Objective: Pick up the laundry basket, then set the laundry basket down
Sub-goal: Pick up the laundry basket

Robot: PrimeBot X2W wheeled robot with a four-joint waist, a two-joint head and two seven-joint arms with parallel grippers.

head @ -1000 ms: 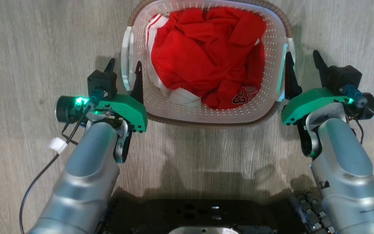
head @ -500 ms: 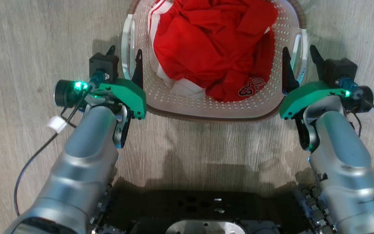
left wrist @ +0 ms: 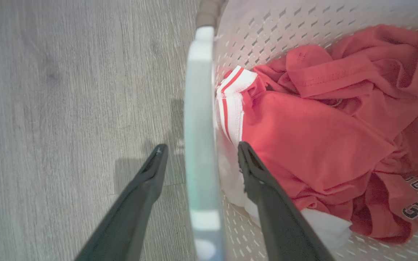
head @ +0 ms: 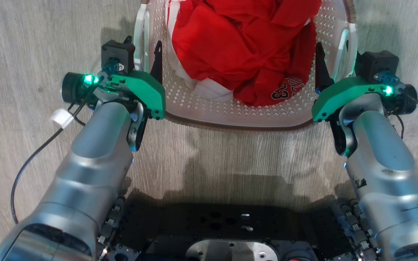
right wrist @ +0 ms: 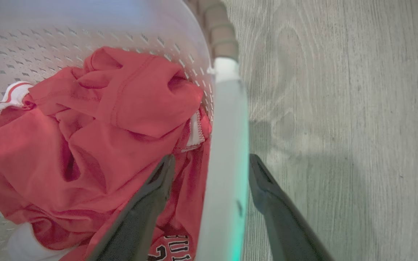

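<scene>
The laundry basket (head: 238,112) is white and perforated with a brown rim, and sits on the floor at the top of the head view with red clothes (head: 238,40) inside. My left gripper (head: 142,41) is open and straddles the basket's left white handle (left wrist: 200,145), with one finger outside over the floor and one inside by the clothes. My right gripper (head: 337,50) is open as well and straddles the right handle (right wrist: 227,163) the same way. Both wrist views show a gap between fingers and handle. The basket's far side is cut off by the head view's top edge.
Grey wood-look floor (head: 31,43) lies all around the basket. My dark base (head: 230,232) sits at the bottom of the head view, just behind the arms. A black cable with a white tag (head: 61,117) hangs off the left wrist.
Both grippers have moved down at the basket's sides, so the handles now lie deeper between the fingers. The basket looks larger and higher in the head view, which has itself shifted.
</scene>
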